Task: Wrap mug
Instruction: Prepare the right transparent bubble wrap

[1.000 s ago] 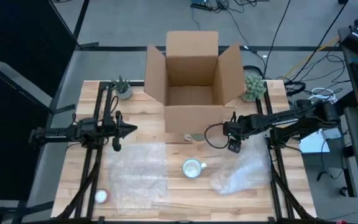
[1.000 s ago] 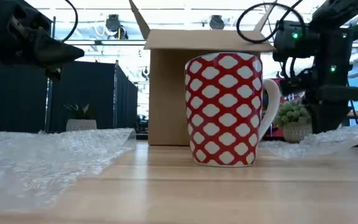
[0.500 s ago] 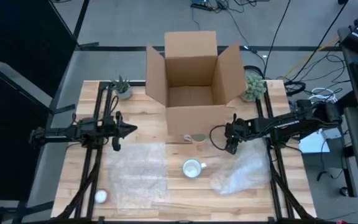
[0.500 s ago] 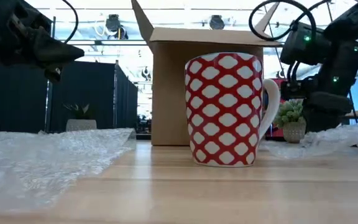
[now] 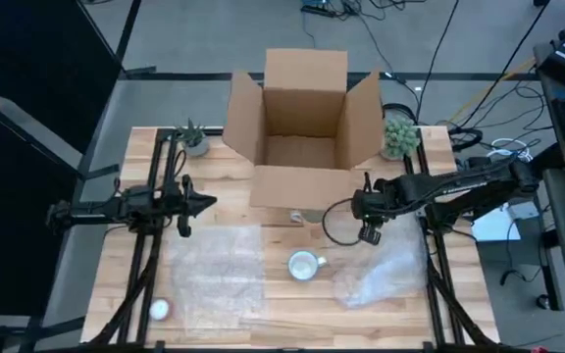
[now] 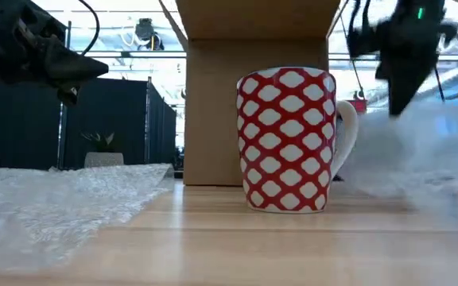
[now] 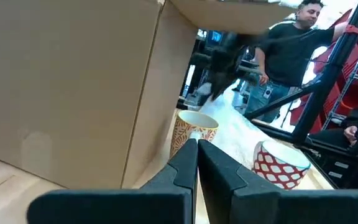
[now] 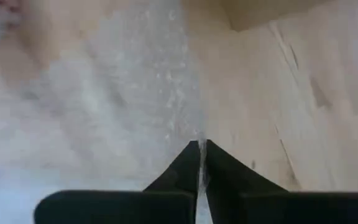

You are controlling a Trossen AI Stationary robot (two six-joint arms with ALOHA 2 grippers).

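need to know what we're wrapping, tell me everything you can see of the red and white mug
The red mug with white diamond-like patches looks glazed ceramic, with a white handle and white inside. It stands upright and uncovered on the wooden table, in front of the open cardboard box. The flat bubble wrap sheet lies at one side of it, the crumpled one at the other. No gripper touches it.

We see the mug (image 5: 304, 265) upright on the bench (image 5: 292, 309), red with white diamonds, handle toward 3 o'clock. One wrap (image 5: 219, 275) lies flat at its 9 o'clock, another, crumpled (image 5: 381, 273), at 3 o'clock.
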